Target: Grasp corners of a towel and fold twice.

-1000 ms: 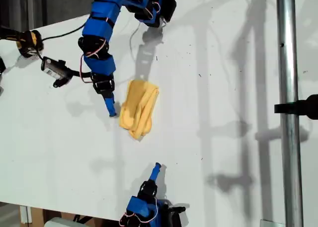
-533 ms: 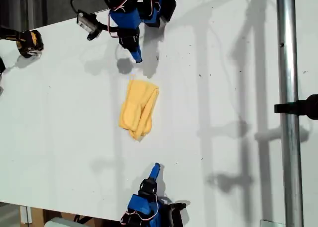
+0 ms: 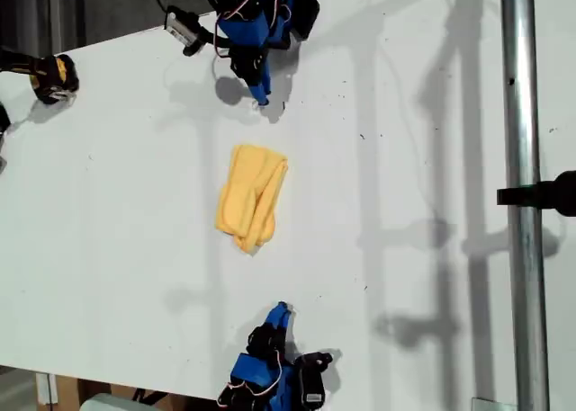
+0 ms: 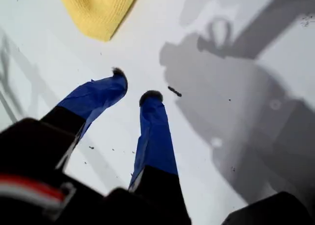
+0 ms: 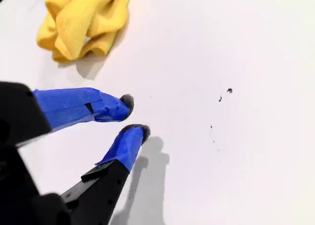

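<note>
at mid-worktop: the towel (image 3: 252, 198) lies alone on the white worktop (image 3: 405, 204), folded into a narrow, rumpled bundle that runs from far to near and leans slightly toward the exterior view's left at its near end.
towel shape: the far end is broader and flatter; the near end is bunched into soft rolls, which show plainly in the second wrist view (image 5: 83, 18).
corner in sight: one rounded yellow corner (image 4: 101, 35) shows in the first wrist view, flat on the worktop and apart from the pincer tips.
other corners: tucked into the folds; i cannot tell them apart.
my first pincer (image 3: 263, 96): at the far side of the worktop, pointing down at the surface, well short of the towel's far end.
first pincer state: jaws parted with bare worktop between the blue-taped tips (image 4: 135, 87), gripping nothing.
my second pincer (image 3: 282, 309): at the near side of the worktop, pointing toward the towel's near end, well apart from it.
second pincer state: jaws only narrowly parted (image 5: 134, 116), a slim gap of white between the dark tips, nothing held.
contact: neither pincer touches the towel.
surroundings: a metal pole (image 3: 522, 204) runs far to near along the exterior view's right; a black and yellow object (image 3: 49, 76) sits at the exterior view's far left.
</note>
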